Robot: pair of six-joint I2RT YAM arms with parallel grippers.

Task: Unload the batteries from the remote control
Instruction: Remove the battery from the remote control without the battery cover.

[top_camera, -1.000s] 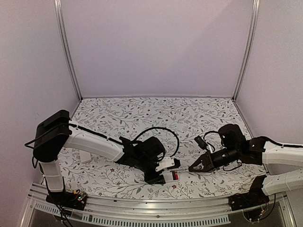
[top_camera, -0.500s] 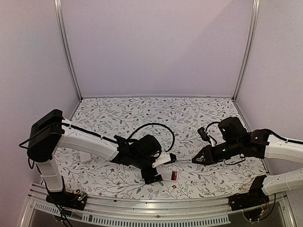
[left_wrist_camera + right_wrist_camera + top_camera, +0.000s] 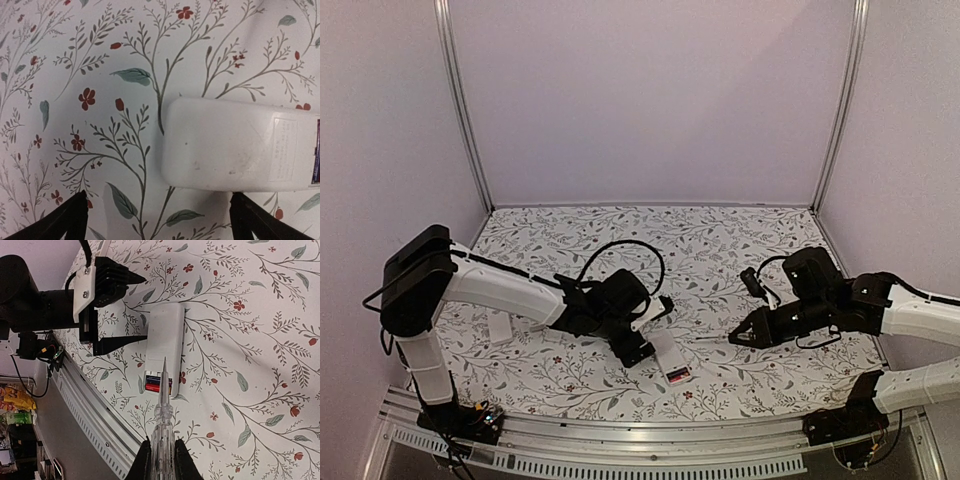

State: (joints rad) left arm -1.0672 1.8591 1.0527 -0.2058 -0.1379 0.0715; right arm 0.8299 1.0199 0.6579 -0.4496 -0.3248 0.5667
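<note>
Lilac walls and metal posts [image 3: 460,110] box in a counter [image 3: 620,235] covered with a leaf-and-flower print. Low in the top view, just right of centre, a smooth white remote [image 3: 666,355] with rounded corners lies flat, back up. The batteries [image 3: 157,383], red and black, sit in its uncovered bay at the end nearest the front rail [image 3: 650,440]. Beside the remote's far end the left claw [image 3: 653,330] is released, its black fingers [image 3: 65,220] spread wide and gripping nothing. From the right, the right claw [image 3: 734,339] is clenched on a clear-handled tool [image 3: 163,407], whose thin tip points toward the remote. A small white piece [image 3: 500,326] lies at the left. Wide printed surface runs from the arms to the back wall.
</note>
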